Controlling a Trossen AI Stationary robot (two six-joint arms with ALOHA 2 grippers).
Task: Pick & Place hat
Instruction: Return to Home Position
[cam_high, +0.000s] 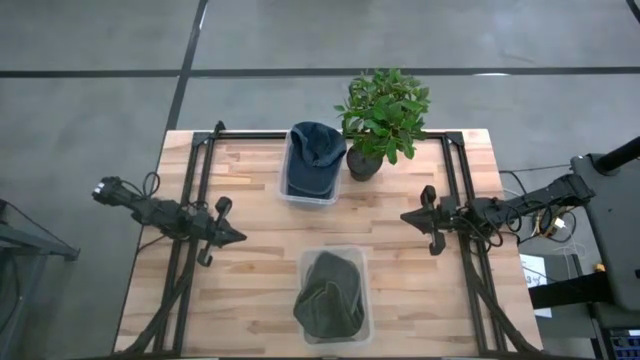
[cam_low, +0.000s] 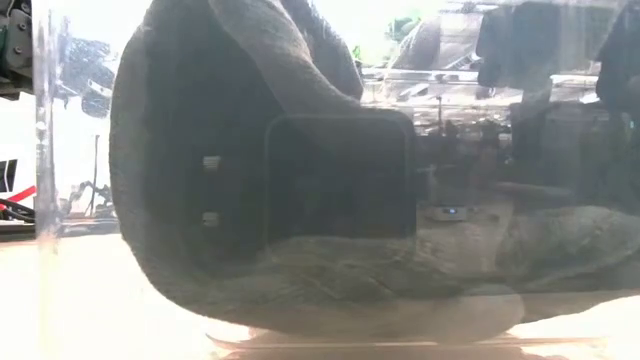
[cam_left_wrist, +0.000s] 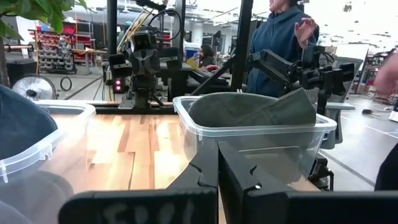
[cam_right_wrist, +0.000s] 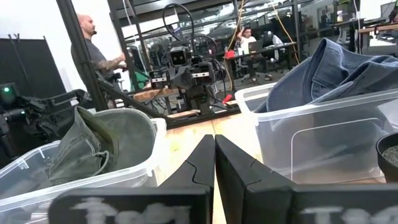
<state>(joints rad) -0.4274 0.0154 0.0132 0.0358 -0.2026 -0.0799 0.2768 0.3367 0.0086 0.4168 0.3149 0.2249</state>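
Looks like both caps are sorted: the blue cap (cam_high: 315, 150) sits in the top bin (cam_high: 310, 201) next to the plant (cam_high: 383, 110), and the gray cap (cam_high: 330, 295) fills the bottom bin (cam_high: 340, 251) at the counter's (cam_high: 250, 180) near edge. The left end effector (cam_high: 236, 238) and right end effector (cam_high: 407, 215) each have their fingers pressed together on nothing, tips aimed inward. The bins sit between the arms and touch neither, so I'd guess backing straight outward clears everything. The right one is nearer the plant.
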